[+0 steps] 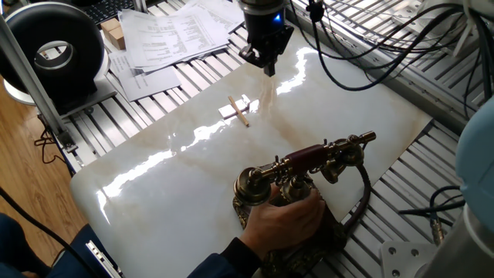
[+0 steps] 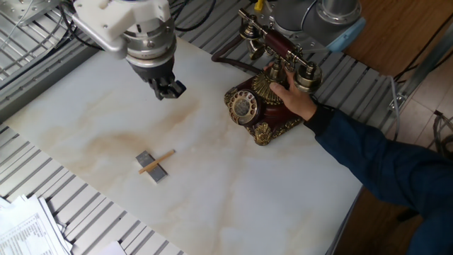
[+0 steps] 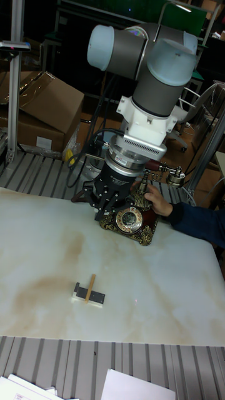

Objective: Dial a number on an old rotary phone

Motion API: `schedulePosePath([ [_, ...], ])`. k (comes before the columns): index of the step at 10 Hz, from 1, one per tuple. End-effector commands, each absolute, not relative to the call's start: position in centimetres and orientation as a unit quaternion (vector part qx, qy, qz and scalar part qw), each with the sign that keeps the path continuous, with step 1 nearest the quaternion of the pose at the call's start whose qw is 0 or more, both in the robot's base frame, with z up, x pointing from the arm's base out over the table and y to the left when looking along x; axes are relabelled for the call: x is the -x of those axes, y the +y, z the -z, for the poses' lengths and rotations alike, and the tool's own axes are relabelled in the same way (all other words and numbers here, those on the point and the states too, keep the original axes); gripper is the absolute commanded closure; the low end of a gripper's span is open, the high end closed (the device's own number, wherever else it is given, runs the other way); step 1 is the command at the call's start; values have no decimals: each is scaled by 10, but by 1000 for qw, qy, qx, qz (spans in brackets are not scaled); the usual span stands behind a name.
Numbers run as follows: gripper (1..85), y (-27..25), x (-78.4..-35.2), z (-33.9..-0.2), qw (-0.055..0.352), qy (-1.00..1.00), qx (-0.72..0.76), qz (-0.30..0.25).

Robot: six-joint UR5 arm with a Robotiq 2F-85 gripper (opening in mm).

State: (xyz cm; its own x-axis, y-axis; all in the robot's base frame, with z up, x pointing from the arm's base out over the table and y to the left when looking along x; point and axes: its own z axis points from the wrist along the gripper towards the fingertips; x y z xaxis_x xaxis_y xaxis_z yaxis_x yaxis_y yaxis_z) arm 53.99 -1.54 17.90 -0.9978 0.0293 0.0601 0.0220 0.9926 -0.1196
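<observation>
Gripper (image 2: pixel 168 89) hangs above bare marble table (image 2: pixel 233 184), fingers together, nothing held, well apart from the old rotary phone (image 2: pixel 265 99). Phone sits near table edge, dial (image 2: pixel 242 105) facing up, handset (image 1: pixel 305 164) across cradle, dark cord (image 1: pixel 361 197) trailing. Person's hand (image 1: pixel 287 220) grips phone base. Thin wooden stick (image 2: pixel 156 161) lies across small grey block (image 2: pixel 152 167) mid-table. Papers (image 1: pixel 174 35) beyond table.

No legible text in any view. Printed sheets (image 1: pixel 174 35) carry dense lines (too small to read). Phone dial (image 2: pixel 243 105) numerals unresolved.
</observation>
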Motion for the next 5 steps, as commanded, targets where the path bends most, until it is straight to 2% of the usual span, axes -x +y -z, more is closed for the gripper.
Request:
schedulePosePath([
  [1, 843, 1, -550, -173, 14, -998, 21, -51],
  [5, 843, -1, -549, -172, 10, -997, 27, -65],
])
